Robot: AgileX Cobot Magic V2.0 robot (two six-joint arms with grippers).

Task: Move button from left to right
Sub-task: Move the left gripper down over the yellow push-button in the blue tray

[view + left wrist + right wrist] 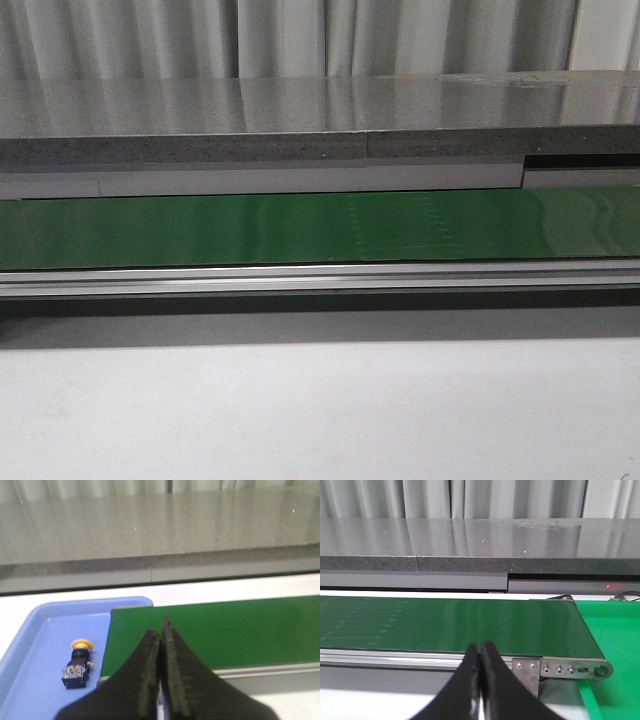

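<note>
1. The button [78, 663] lies on its side in the smooth blue tray [30, 650], long axis 12-to-6, round yellow cap at 12, black cube body at 6.
2. Left gripper [160, 635]: matte black fingers pressed together, empty.
3. Right gripper [480, 652]: likewise closed, empty, over the glossy green belt [470, 622].

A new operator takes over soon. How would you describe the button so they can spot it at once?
Find the green conveyor belt, then the blue tray at its end. The button lies alone in that tray on its side: a yellow round cap on a black body.
</note>
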